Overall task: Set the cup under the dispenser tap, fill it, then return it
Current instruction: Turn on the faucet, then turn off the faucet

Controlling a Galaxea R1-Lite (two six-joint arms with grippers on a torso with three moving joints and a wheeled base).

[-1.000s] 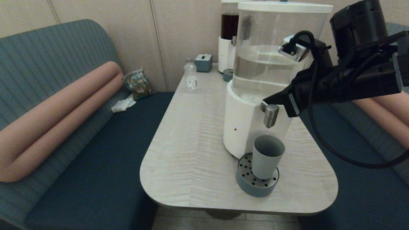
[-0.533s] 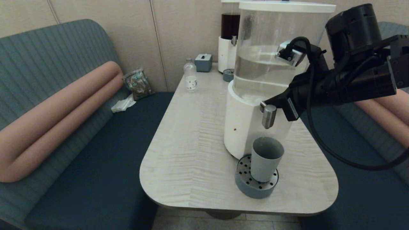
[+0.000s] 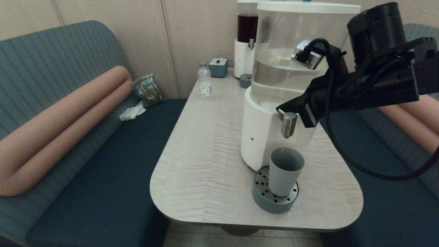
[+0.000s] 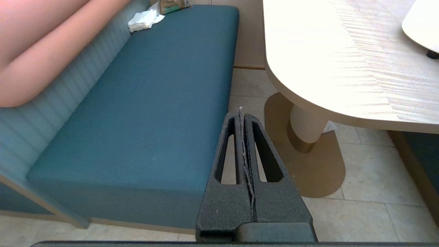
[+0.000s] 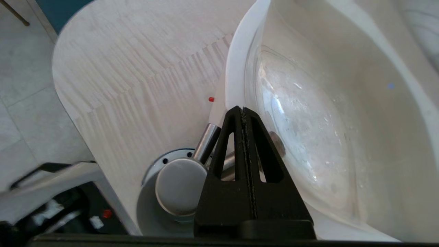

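The cup is standing upright on the round perforated drip tray, close to the near edge of the table toward its right corner, with its open mouth directly beneath the dispenser tap. The tray is touching the white base of the big dispenser. The right gripper is reaching in from the right at the top of the tap, its two fingers pressed together with nothing between them; from the right wrist camera the closed tips are lying just above the tap's round steel top, against the dispenser's base rim. The left gripper is hanging above table height off the near left edge, over the blue bench seat, fingers also closed on nothing. Toward the far edge a small clear bottle, a little grey box and the narrower dark-liquid dispenser are standing.
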